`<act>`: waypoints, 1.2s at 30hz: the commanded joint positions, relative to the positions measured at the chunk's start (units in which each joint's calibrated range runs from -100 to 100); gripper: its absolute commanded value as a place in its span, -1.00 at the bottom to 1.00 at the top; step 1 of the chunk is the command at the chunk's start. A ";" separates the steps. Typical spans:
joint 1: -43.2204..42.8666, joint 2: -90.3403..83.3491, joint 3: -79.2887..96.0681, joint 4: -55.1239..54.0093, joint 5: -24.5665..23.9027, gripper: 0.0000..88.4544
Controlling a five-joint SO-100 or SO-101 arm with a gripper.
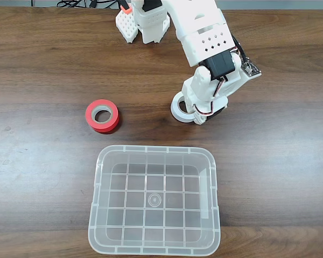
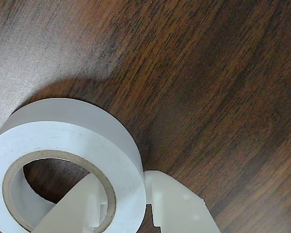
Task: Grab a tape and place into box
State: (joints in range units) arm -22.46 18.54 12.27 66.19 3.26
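While the white tape roll (image 2: 68, 160) lies flat on the table (image 1: 43, 70), the jaws straddle its wall, one finger in the hole, one outside, clamped on it. Light, stiff, smooth-sided: pinch that wall.

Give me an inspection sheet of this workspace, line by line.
Surface: dark wood-grain table, bare apart from the items below.
Job's things: white tape lies flat on the table, above the box's right side in the fixed view; clear box sits at the near edge, nothing inside.
Clutter: red-orange tape roll lies flat, left of the white tape, outside the box.
Hand: hand is down at the white tape, one finger inside the centre hole, the other outside the wall; they are pinching it.
Cables: dark cables at the table's far edge; red and white wires on the arm's wrist.
Surroundings: a pale grey strip seen beyond the table.
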 commanded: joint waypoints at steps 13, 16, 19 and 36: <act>0.59 -19.75 -3.56 5.99 0.01 -0.97; 0.59 -25.94 -3.56 7.87 0.06 -0.97; 0.66 -32.86 -3.65 8.98 0.11 -0.97; 16.76 -35.28 -24.85 8.64 3.01 -0.97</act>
State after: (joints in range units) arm -9.24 -19.21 0.18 75.59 5.66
